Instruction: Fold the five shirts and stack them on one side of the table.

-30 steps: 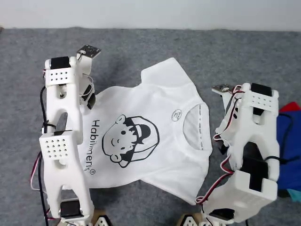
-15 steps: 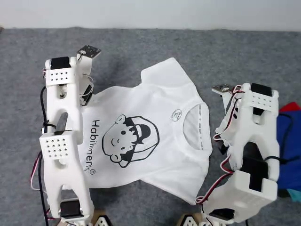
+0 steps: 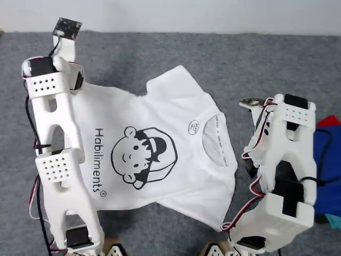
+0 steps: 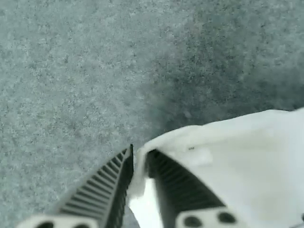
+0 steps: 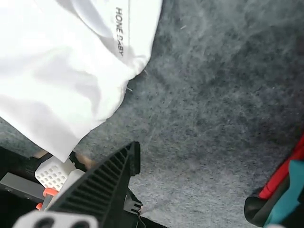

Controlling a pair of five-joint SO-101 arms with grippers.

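High view gives me one white shirt (image 3: 154,154) with a cartoon face print, spread flat on the grey tabletop (image 3: 256,58) between the two arms, collar toward the right arm (image 3: 282,154). A heap of coloured shirts (image 3: 326,144), blue, red and teal, sits at the right edge; I cannot count them. Since half a second ago the left arm (image 3: 53,122) has swung toward the far left corner, dragging the hem corner along, so the shirt lies further left and looks more stretched. The left gripper (image 4: 139,154) is clamped on that hem edge, with fabric pinched between the jaws. The right gripper (image 5: 124,164) hangs over bare tabletop near the collar; it is wide open.
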